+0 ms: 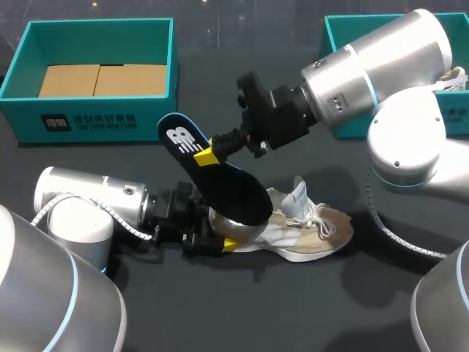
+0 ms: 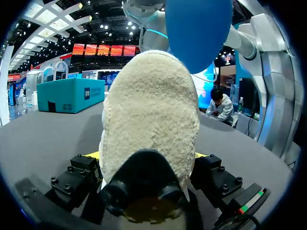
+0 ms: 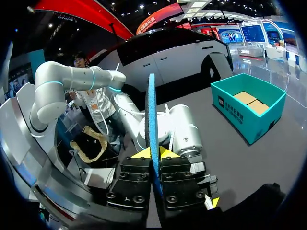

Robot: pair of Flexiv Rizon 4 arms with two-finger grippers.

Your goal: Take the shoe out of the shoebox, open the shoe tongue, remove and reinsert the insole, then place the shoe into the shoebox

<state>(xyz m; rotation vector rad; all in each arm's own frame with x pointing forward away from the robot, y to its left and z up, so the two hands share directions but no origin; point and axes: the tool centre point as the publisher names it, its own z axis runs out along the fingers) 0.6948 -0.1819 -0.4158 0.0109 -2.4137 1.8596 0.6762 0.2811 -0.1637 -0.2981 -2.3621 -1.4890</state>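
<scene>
A beige and white shoe (image 1: 311,229) sits upright on the dark table, toe pointing right. My left gripper (image 1: 220,233) holds its heel, with the fingers spread wide on both sides. In the left wrist view the fuzzy heel (image 2: 151,120) fills the gap between the fingers of the left gripper (image 2: 146,155). My right gripper (image 1: 207,156) is shut on a dark blue insole (image 1: 220,180) and holds it tilted above the shoe. The insole's lower end reaches down at the heel opening. In the right wrist view the insole (image 3: 152,120) stands edge-on in the right gripper (image 3: 153,153).
A teal shoebox (image 1: 88,121) with cardboard inside stands at the back left. A second teal box (image 1: 344,33) sits at the back right, partly hidden behind my right arm. Bare table lies in front of the shoe.
</scene>
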